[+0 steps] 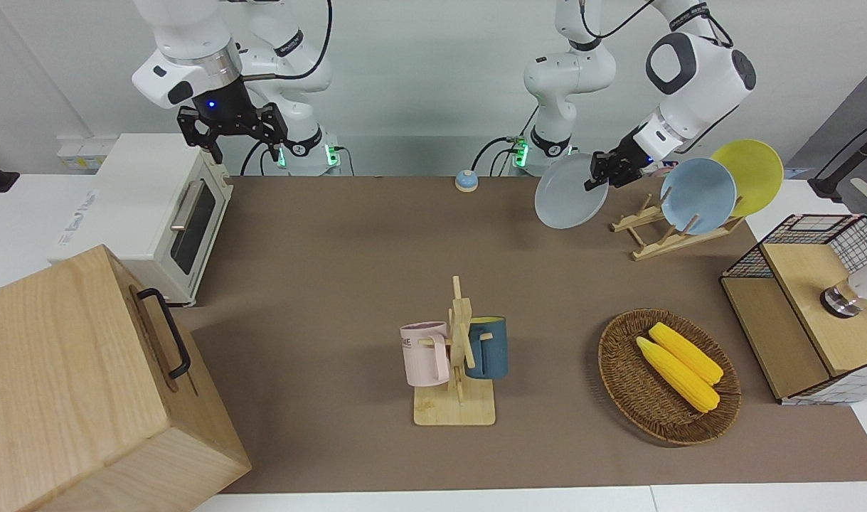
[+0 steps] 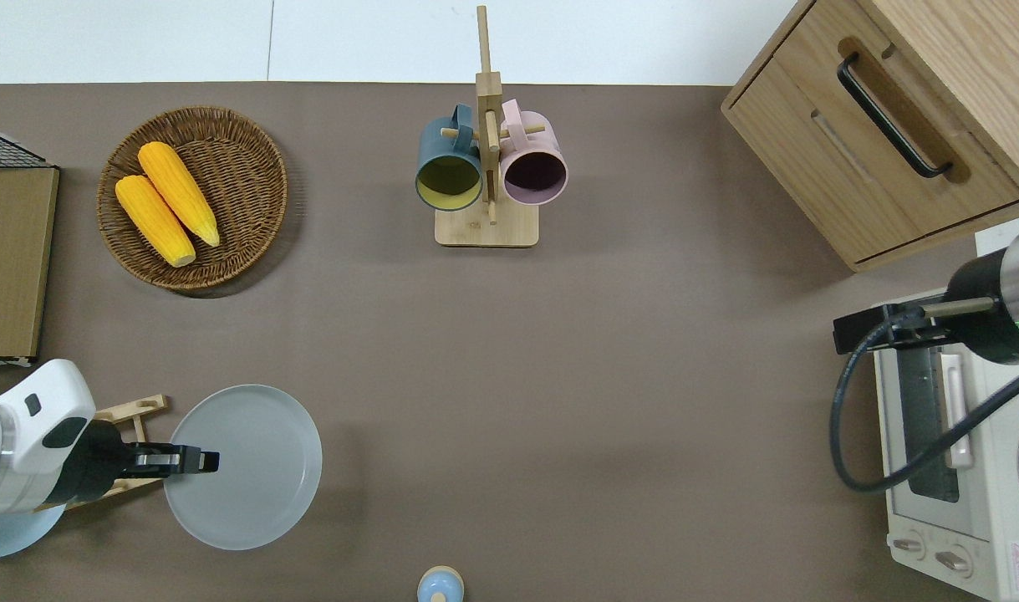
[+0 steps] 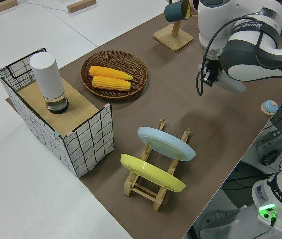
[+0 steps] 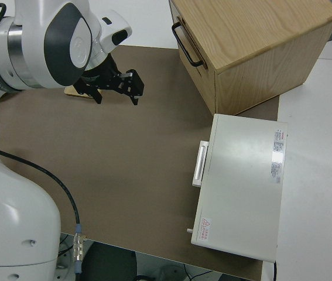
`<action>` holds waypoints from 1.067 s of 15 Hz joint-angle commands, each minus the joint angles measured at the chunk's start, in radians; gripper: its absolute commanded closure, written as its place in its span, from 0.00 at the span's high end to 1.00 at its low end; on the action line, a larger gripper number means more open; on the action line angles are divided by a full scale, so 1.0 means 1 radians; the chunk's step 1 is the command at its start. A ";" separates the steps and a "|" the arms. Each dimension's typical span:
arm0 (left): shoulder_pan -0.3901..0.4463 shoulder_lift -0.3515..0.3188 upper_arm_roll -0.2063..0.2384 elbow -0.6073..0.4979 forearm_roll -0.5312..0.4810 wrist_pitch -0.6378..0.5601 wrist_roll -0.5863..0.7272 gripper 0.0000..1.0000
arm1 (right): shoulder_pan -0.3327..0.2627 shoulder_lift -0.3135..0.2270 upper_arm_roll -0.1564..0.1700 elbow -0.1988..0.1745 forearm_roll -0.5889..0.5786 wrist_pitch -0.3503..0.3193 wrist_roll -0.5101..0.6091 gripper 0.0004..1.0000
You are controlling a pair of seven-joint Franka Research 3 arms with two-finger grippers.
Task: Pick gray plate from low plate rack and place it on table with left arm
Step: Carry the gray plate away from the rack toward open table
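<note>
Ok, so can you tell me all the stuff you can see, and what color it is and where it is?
gray plate: 1, pale gray, held in the air by the left arm, over bare table
low plate rack: 1, light wood, left arm's end
sky-blue plate: 1, in the rack
yellow plate: 1, in the rack
wicker basket: 1, brown, farther from the robots than the rack
corn cobs: 2, yellow, in the basket
mug stand: 1, wood, holding a dark blue and a pink mug
wooden cabinet: 1, right arm's end
toaster oven: 1, white
table: 1, brown
left gripper: jaws shut on the plate's rim
right gripper: parked, jaws open
</note>
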 commanded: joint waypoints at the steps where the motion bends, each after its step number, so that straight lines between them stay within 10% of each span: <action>1: -0.011 -0.013 0.003 -0.061 -0.020 0.060 0.048 0.00 | -0.007 -0.002 0.007 0.006 0.006 -0.015 -0.001 0.99; 16: -0.070 -0.002 0.001 -0.234 -0.042 0.281 0.125 0.00 | -0.007 -0.002 0.005 0.006 0.006 -0.015 0.000 0.99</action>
